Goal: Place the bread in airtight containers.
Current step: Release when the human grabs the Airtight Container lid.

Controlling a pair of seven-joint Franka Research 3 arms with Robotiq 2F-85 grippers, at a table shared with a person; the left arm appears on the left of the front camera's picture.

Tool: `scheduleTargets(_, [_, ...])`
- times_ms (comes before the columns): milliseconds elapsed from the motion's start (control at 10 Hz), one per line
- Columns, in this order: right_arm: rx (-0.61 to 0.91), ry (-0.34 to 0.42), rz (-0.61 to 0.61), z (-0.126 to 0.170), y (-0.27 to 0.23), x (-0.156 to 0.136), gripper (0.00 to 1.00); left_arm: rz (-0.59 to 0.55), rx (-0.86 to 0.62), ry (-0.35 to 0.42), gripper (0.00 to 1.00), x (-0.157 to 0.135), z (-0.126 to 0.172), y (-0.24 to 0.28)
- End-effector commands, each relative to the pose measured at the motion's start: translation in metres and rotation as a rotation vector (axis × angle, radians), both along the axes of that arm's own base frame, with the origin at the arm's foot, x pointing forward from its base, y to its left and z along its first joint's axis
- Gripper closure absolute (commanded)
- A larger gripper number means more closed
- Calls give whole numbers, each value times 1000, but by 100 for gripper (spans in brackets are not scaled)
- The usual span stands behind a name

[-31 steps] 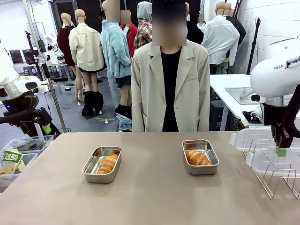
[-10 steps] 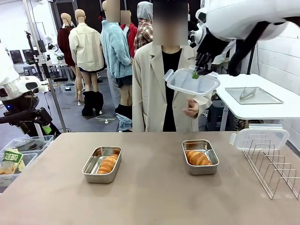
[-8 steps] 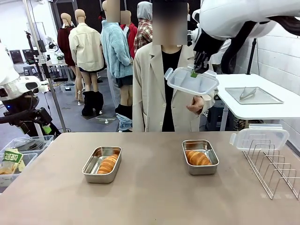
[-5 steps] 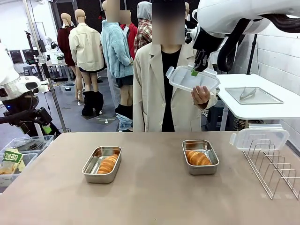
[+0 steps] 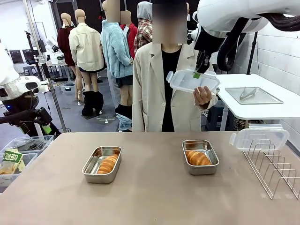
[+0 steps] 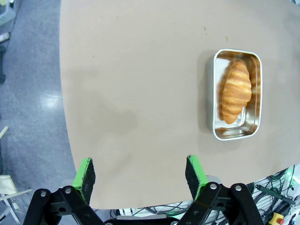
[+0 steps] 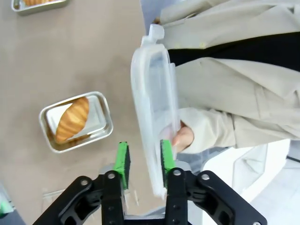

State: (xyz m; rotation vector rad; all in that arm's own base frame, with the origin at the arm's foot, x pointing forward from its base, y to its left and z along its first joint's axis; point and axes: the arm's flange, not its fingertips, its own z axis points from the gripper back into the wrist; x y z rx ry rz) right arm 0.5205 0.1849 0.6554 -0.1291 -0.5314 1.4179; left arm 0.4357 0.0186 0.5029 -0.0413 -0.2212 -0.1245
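Containers (image 5: 99,177) polished steel, reflective; lid (image 5: 187,83) clear glossy plastic; table (image 5: 150,197) matt, smooth; bread (image 5: 108,164) crust ridged, slight sheen.

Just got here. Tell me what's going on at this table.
The right gripper has a clear lid between its fingers, raised beside the person, whose hand is also on it. It looks like a handover, though I cannot tell whether the fingers are clamped. One roll lies in the left pan, another roll in the right pan, both uncovered. A second lid rests on the wire rack. The left gripper hangs open over the table's edge.
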Motion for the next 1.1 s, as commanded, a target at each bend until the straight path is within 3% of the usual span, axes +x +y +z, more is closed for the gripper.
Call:
scheduleTargets(0, [-22,83,-19,18,-16,-17,19,1,-4,-2,0,0,1,2])
scheduleTargets(100, [-35,132,-19,26,-34,-31,11,1,-4,-2,0,0,1,2])
scheduleTargets(400, [-138,231,-72,22,-106,-62,11,1,-4,-2,0,0,1,2])
scheduleTargets(600, [-165,280,-124,-6,-157,-57,11,1,-4,-2,0,0,1,2])
scheduleTargets(1000, [-116,348,-88,-60,-218,-23,11,1,-4,-2,0,0,1,2])
